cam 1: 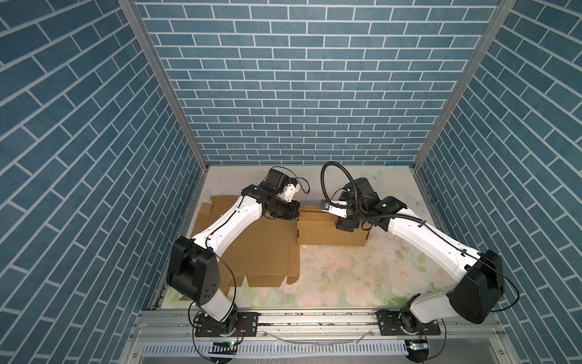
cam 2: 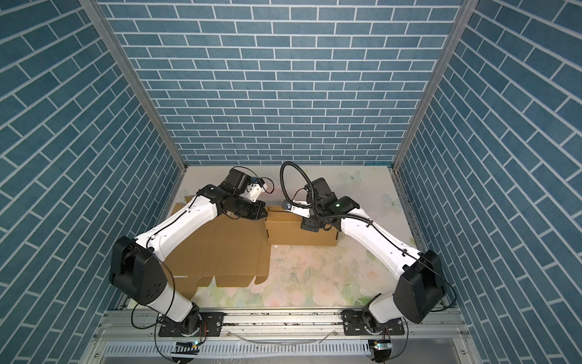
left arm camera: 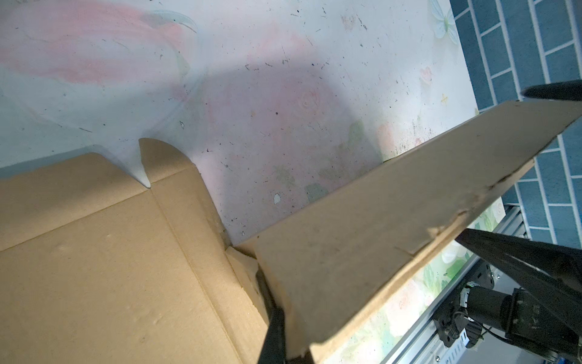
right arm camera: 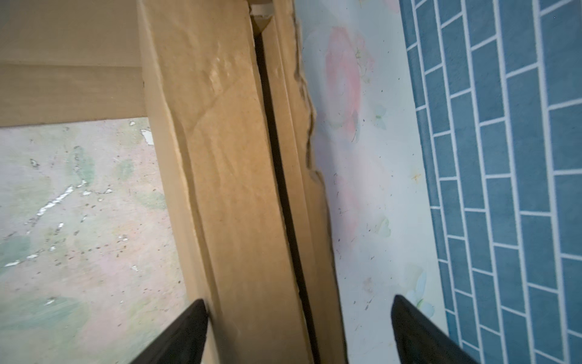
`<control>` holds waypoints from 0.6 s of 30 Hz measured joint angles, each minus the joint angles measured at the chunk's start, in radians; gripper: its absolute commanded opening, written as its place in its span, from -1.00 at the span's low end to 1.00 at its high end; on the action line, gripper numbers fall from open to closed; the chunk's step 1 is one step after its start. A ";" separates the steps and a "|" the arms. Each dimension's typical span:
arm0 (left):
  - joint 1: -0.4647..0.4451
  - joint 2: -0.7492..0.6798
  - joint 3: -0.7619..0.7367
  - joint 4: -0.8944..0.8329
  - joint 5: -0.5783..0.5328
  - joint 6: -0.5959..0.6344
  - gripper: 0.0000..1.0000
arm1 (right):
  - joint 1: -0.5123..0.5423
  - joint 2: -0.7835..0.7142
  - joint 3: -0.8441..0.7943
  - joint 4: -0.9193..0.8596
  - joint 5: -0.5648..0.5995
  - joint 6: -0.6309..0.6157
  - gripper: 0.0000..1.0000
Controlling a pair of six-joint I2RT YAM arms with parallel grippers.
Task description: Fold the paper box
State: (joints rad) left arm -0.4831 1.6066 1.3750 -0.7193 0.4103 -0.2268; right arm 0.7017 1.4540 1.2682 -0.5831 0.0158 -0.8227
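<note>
Left claw point(left arm camera: 282, 318) clamps the cardboard box point(cam 1: 330, 234) wall; wide-open, empty right claw point(right arm camera: 298, 299) straddling it should press evenly.

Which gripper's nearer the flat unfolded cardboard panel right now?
Left. The left gripper sits shut where the raised wall meets the flat panel; the right gripper straddles the wall's far end, open.

White arm links point(cam 1: 233, 217), black joint housings point(cam 1: 201, 277), corrugated black cable point(cam 1: 331, 163)
</note>
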 measured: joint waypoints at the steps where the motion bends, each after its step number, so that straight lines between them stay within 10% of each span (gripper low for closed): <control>1: 0.000 0.000 0.000 0.000 0.000 0.000 -0.89 | 0.007 0.000 0.000 0.008 0.006 -0.009 0.65; 18: -0.001 -0.003 0.000 0.002 0.050 -0.008 -0.44 | 0.074 -0.095 -0.182 0.168 0.071 0.000 -0.13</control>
State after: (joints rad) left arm -0.4839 1.6035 1.3750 -0.7177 0.4603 -0.2348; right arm 0.7761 1.3590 1.0859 -0.4149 0.0864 -0.8230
